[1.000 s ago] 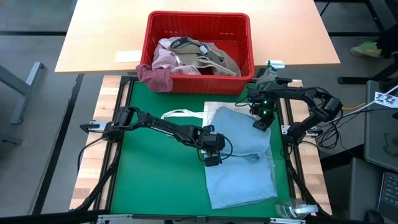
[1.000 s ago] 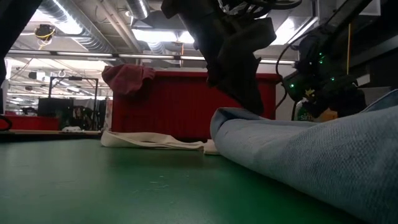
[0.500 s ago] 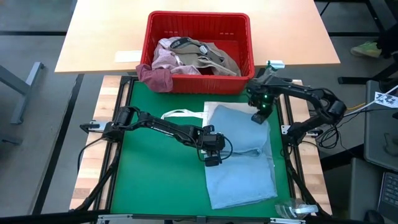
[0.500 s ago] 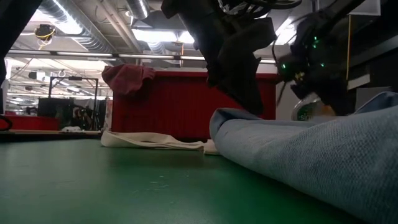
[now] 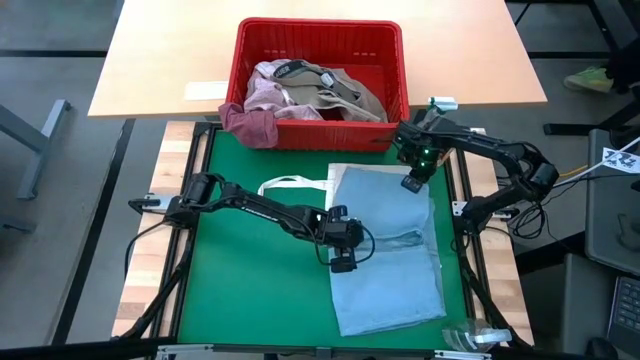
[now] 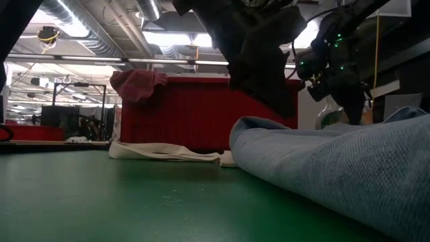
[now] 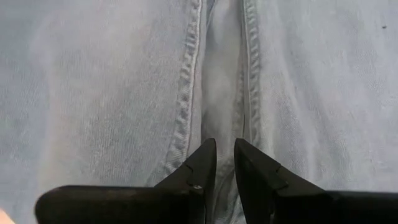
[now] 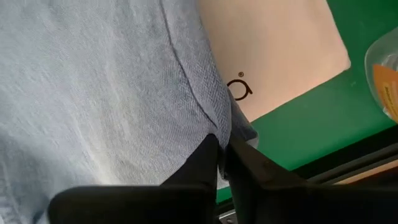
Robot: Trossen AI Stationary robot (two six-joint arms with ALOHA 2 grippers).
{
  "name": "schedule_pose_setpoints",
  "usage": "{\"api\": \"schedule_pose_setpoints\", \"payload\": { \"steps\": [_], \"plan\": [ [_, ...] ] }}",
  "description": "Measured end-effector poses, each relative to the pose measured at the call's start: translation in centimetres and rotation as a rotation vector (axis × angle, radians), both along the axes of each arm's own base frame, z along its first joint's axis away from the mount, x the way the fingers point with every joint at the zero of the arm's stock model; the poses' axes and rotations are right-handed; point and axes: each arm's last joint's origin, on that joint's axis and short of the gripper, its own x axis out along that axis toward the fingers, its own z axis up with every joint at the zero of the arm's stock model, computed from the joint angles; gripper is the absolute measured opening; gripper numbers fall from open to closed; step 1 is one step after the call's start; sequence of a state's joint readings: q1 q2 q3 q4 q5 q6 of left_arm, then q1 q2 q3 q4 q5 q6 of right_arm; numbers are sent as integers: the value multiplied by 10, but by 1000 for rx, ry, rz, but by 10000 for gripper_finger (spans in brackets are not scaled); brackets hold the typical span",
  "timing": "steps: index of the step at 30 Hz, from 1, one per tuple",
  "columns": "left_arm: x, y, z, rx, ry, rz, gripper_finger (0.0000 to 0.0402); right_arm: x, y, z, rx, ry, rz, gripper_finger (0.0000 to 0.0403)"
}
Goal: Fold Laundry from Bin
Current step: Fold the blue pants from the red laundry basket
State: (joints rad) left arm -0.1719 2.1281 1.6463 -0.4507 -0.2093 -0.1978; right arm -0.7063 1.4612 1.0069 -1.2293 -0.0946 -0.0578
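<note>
A light blue garment (image 5: pixel 390 270) lies spread on the green mat's right half, partly over a white tote bag (image 5: pixel 338 172). My left gripper (image 5: pixel 343 262) is at the garment's left edge, about halfway along, and shut on it (image 7: pixel 224 146). At the garment's far right corner my right gripper (image 5: pixel 410 184) points down, shut on the edge (image 8: pixel 221 142). The red bin (image 5: pixel 320 24) stands beyond the mat and holds more laundry (image 5: pixel 315 88). A maroon piece (image 5: pixel 250 126) hangs over its near left corner. My left gripper pinches a narrow ridge of the blue cloth between two seams (image 7: pixel 222 124). Its fingers slant down from the table's left. The cloth around them lies on the mat, with creases running toward the grip. My right gripper pinches the garment's hemmed edge at its far right corner (image 8: pixel 214 124) between its two fingers, from above, pointing down. That corner is lifted off the tote bag (image 8: pixel 280 56), and the rest of the garment lies on the mat.
A bottle (image 8: pixel 385 68) stands past the mat's far right corner. Black frame rails (image 5: pixel 462 250) border the mat. The mat's left half (image 5: pixel 250 290) is bare green. A paper slip (image 5: pixel 205 90) lies on the wooden table left of the bin.
My right gripper has risen and gone a little toward the far edge, taking the garment's far right corner up with it. The rest of the garment stays flat.
</note>
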Motion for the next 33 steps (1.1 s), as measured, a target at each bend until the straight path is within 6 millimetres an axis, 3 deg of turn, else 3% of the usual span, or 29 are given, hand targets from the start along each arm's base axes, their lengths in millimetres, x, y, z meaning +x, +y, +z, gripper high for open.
{"api": "schedule_pose_setpoints", "payload": {
  "steps": [7,17,25,29,33],
  "plan": [
    [1,-1,1,24,-10,-12,61,0,0,0,1,3,-4,55],
    [9,-2,8,4,-128,-12,127,-3,0,2,-11,49,3,136],
    [19,-1,34,97,-198,-44,119,-9,2,38,-15,190,23,149],
    [20,1,49,161,-205,10,108,-7,4,55,-43,116,-16,150],
    [17,3,53,188,-142,19,95,-2,22,67,-50,-4,-25,150]
  ]
}}
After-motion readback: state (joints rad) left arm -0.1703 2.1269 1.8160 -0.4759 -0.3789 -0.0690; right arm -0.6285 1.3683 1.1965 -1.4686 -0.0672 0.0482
